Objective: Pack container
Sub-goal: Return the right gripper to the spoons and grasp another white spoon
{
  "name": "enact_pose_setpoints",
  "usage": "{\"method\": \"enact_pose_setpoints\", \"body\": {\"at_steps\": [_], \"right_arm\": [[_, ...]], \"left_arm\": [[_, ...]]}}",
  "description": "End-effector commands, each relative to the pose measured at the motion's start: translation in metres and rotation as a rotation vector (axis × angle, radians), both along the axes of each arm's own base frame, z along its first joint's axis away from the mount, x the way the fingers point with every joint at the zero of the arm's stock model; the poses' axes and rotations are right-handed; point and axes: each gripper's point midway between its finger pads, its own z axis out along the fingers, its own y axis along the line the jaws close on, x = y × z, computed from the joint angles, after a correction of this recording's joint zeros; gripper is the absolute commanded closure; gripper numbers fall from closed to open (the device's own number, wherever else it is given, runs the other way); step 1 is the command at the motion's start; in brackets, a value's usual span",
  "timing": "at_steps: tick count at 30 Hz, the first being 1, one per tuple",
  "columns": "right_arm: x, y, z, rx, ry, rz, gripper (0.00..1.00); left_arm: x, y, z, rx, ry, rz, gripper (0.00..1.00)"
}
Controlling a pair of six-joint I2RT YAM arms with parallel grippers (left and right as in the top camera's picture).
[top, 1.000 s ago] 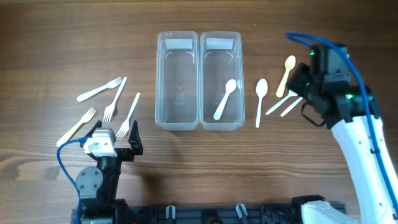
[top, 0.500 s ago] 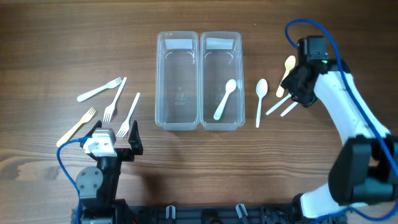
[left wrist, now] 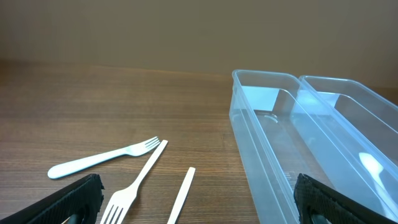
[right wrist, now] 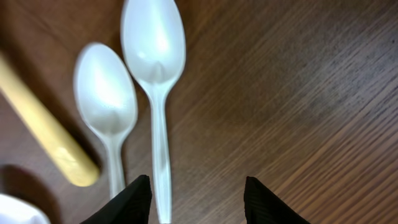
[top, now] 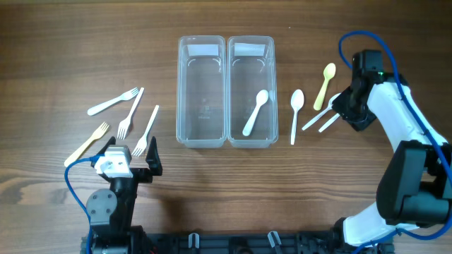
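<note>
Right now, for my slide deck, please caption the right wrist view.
Right gripper, jaws apart, hovers over a white spoon, with a second white spoon and yellow handle alongside.

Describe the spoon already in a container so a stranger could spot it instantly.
At the middle of the table, beside the empty left container, sits the clear right container. One white spoon lies slanted inside it. It alone is boxed; the other spoons rest on the tabletop further right.

Overhead: straight down, whole table [top: 70, 42]. Left wrist: low, facing containers [left wrist: 249, 118]. Right wrist: close above spoons [right wrist: 153, 43]; overhead shares both.
</note>
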Motion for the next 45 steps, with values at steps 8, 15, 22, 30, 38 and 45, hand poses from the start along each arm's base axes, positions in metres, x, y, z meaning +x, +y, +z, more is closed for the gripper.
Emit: {"method": "enact_pose_setpoints", "body": {"at_steps": [8,15,22,30,38,45], "right_arm": [[-0.004,0.001,-0.021,-0.005,0.001,0.037,0.47],[-0.001,0.003,-0.035,0.006,-0.047,0.023,0.42],[0.006,0.003,-0.034,0.002,-0.076,0.025,0.41],[0.008,0.003,-0.04,0.003,-0.076,0.024,0.41],[-0.007,0.005,-0.083,0.022,0.048,0.018,0.44],[-0.011,0.01,-0.088,0.053,0.068,0.028,0.96]], "left_arm": [[0.0,0.0,0.0,0.019,-0.007,-0.003,0.0],[0.0,0.0,0.0,0.019,-0.007,-0.004,0.0],[0.0,0.0,0.0,0.019,-0.006,-0.004,0.0],[0.0,0.0,0.0,0.019,-0.007,-0.004,0.0],[0.0,0.0,0.0,0.019,-0.007,-0.003,0.0],[0.0,0.0,0.0,0.019,-0.007,-0.004,0.0]]}}
